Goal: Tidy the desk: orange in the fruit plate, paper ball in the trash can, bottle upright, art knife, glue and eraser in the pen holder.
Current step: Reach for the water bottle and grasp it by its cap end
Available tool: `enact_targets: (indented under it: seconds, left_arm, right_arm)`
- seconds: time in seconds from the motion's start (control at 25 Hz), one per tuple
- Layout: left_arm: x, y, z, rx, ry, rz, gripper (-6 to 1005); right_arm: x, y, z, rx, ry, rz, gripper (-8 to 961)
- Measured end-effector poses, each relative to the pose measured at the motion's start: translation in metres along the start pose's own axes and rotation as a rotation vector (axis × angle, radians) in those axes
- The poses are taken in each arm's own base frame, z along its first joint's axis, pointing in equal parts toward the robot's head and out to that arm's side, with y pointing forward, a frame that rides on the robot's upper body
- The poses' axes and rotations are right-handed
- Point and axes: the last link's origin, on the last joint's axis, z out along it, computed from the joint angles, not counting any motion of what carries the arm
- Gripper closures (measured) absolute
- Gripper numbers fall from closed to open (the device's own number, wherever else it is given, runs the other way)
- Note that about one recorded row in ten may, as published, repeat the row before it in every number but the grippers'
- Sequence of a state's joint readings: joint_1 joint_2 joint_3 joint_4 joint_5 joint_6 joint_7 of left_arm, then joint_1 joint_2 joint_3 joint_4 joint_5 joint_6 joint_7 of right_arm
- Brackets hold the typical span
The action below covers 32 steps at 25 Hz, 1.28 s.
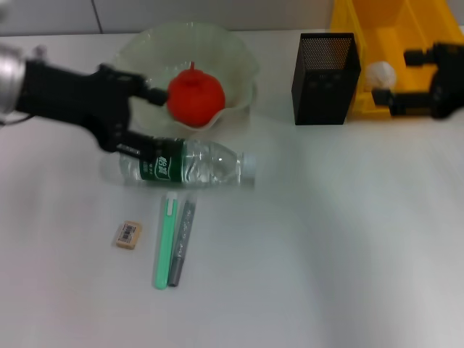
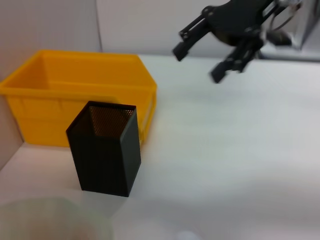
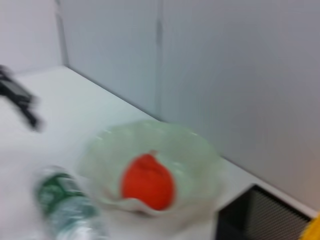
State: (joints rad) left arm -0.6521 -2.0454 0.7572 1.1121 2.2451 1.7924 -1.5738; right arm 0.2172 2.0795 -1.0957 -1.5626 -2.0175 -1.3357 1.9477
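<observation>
The orange (image 1: 196,99) (image 3: 147,182) sits in the pale-green fruit plate (image 1: 239,58) (image 3: 197,150). In front of the plate the bottle (image 1: 196,167) (image 3: 65,207) lies on its side on the desk (image 1: 326,239). My left gripper (image 1: 151,122) is open, one finger by the orange's left side and the other over the bottle's labelled end. The eraser (image 1: 128,235), green art knife (image 1: 165,243) and grey glue (image 1: 183,243) lie nearer the front. My right gripper (image 1: 395,76) (image 2: 215,50) is open over the yellow trash can (image 1: 406,29) (image 2: 75,95), with the paper ball (image 1: 380,72) at its fingertips.
The black mesh pen holder (image 1: 326,69) (image 2: 105,150) (image 3: 265,220) stands between the fruit plate and the trash can, close against the bin's left wall. A grey wall runs behind the desk.
</observation>
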Motion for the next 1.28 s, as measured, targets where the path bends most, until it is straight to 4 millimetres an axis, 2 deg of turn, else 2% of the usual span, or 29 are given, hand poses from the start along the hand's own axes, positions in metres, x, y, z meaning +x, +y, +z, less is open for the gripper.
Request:
enact_targets:
  seconds: [0.04, 0.08, 0.12, 0.24, 0.36, 0.44, 0.56, 0.64, 0.8, 0.84, 1.04, 1.12, 1.2, 1.28]
  left_arm:
    - [0.011, -0.003, 0.006, -0.002, -0.032, 0.035, 153]
    - [0.011, -0.003, 0.006, -0.002, -0.032, 0.035, 153]
    - [0.031, -0.007, 0.023, -0.014, -0.119, 0.109, 153]
    - [0.046, -0.010, 0.054, -0.014, -0.233, 0.202, 153]
    - [0.051, -0.009, 0.071, -0.015, -0.281, 0.256, 153]
    - [0.056, -0.003, 0.094, -0.047, -0.332, 0.316, 153]
    - [0.056, -0.001, 0.103, -0.062, -0.355, 0.336, 153]
    - [0.056, 0.003, 0.117, -0.081, -0.388, 0.367, 153]
    - [0.056, 0.004, 0.122, -0.081, -0.397, 0.376, 152]
    - [0.056, 0.007, 0.136, -0.062, -0.423, 0.405, 152]
    - [0.059, 0.009, 0.156, -0.002, -0.438, 0.439, 153]
    - [0.059, 0.009, 0.156, -0.002, -0.438, 0.439, 153]
    - [0.059, 0.011, 0.167, 0.034, -0.444, 0.458, 153]
    - [0.058, 0.012, 0.169, 0.034, -0.451, 0.465, 152]
  right_arm:
    - [0.012, 0.004, -0.008, -0.046, -0.034, 0.025, 132]
    - [0.012, 0.004, -0.008, -0.046, -0.034, 0.025, 133]
    - [0.020, 0.007, -0.013, -0.075, -0.047, 0.035, 134]
    - [0.042, 0.019, -0.028, -0.172, -0.082, 0.045, 134]
    - [0.051, 0.020, -0.036, -0.192, -0.094, 0.060, 134]
    - [0.060, 0.020, -0.044, -0.203, -0.104, 0.099, 134]
    - [0.065, 0.020, -0.048, -0.209, -0.108, 0.119, 135]
    - [0.070, 0.021, -0.056, -0.215, -0.108, 0.130, 135]
    - [0.075, 0.019, -0.065, -0.190, -0.113, 0.143, 135]
    - [0.078, 0.017, -0.069, -0.170, -0.115, 0.156, 135]
    - [0.082, 0.016, -0.071, -0.162, -0.116, 0.173, 135]
    - [0.083, 0.017, -0.071, -0.162, -0.117, 0.177, 135]
    - [0.084, 0.017, -0.071, -0.163, -0.118, 0.185, 135]
    - [0.085, 0.016, -0.071, -0.161, -0.119, 0.189, 136]
